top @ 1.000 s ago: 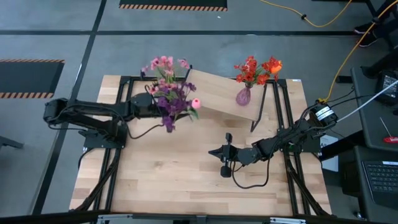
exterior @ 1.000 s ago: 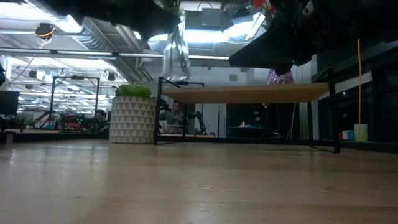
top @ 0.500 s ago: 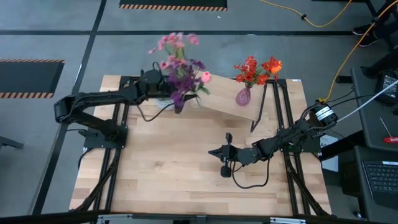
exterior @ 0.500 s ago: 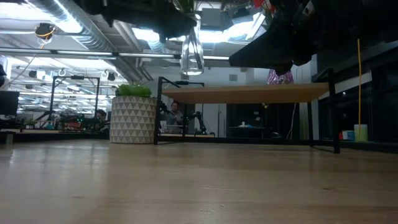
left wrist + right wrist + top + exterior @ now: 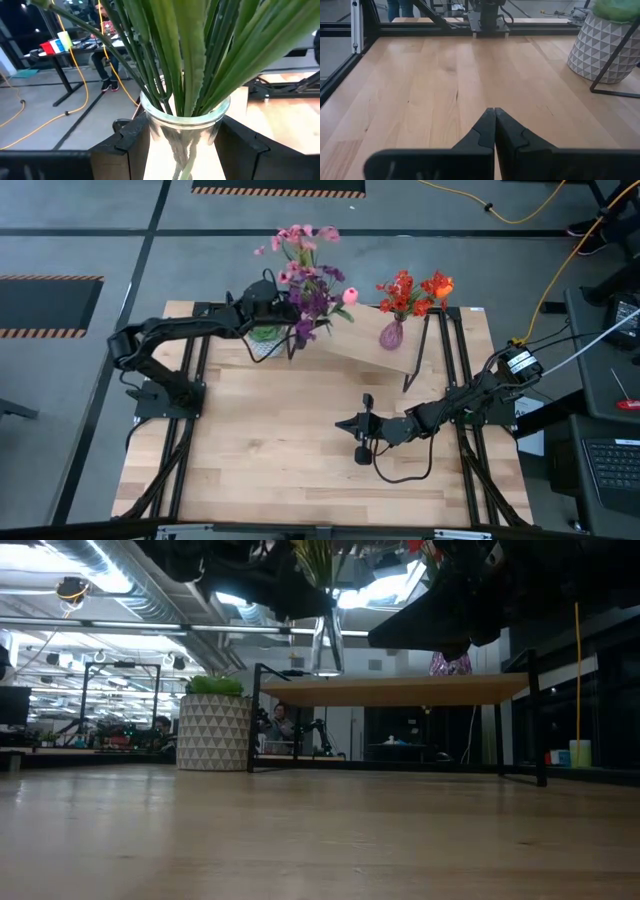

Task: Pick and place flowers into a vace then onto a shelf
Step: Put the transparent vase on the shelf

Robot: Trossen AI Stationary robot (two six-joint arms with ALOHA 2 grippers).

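A clear glass vase (image 5: 185,125) filled with pink and purple flowers (image 5: 305,275) hangs in the air at the shelf's left end, with my left gripper (image 5: 287,320) shut on it. In the low view the vase (image 5: 327,640) is upright, its base about level with the top of the shelf (image 5: 400,690). A small purple vase (image 5: 392,334) with red-orange flowers (image 5: 410,292) stands on the shelf (image 5: 350,340). My right gripper (image 5: 345,425) is shut on nothing, low over the table's middle. My left gripper pinches the glass vase between its two fingers (image 5: 132,145), one on each side of it just below the rim (image 5: 210,117). The fingers come in about level from the table's left. The vase stays upright, lifted clear of the table, stems standing in it.
A white patterned pot (image 5: 213,730) with a green plant stands on the table by the shelf's left legs, under my left arm (image 5: 200,330). The shelf's thin black legs (image 5: 535,720) stand at its left and right ends. Bare wooden tabletop (image 5: 280,450) lies toward the near edge.
My left gripper has carried the vase of flowers toward the table's far edge and to the right, up beside the shelf's left end, rising a little. The vase has stayed upright in the hold.
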